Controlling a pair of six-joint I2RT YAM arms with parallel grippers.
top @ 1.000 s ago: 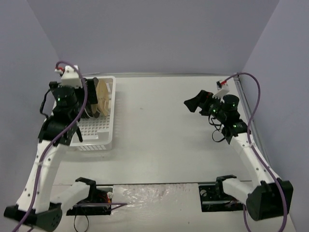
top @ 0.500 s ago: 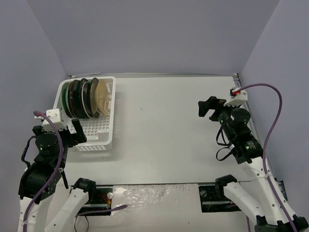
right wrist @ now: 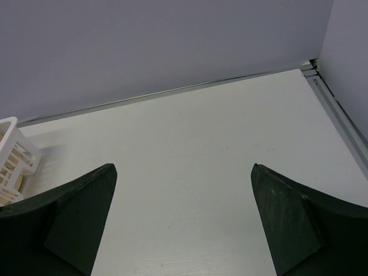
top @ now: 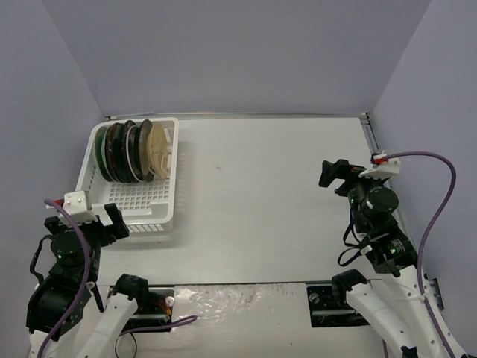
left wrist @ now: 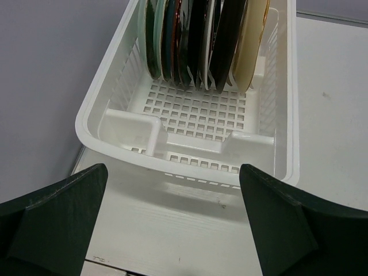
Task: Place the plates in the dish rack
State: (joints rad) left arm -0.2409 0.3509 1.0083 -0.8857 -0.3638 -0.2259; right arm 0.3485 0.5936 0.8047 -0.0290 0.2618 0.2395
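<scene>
The white dish rack (top: 160,216) stands at the far left of the table. Several plates (top: 134,151) stand upright on edge in its far half, from teal at the left to beige at the right. In the left wrist view the rack (left wrist: 109,92) fills the upper part, with the plates (left wrist: 201,34) in the dividers. My left gripper (top: 95,216) is open and empty, just short of the rack's near end; it also shows in the left wrist view (left wrist: 172,172). My right gripper (top: 335,173) is open and empty over bare table at the right; it also shows in the right wrist view (right wrist: 184,172).
The rack's near half (left wrist: 195,109) holds nothing. Grey walls close in the table on the left, back and right. A metal rail (right wrist: 339,115) runs along the table's right edge. The rack's corner (right wrist: 14,155) shows at the left of the right wrist view.
Both arms have drawn back toward their bases. The left gripper has come off the plates in the rack to a spot before its near end. The right gripper moved right and nearer.
</scene>
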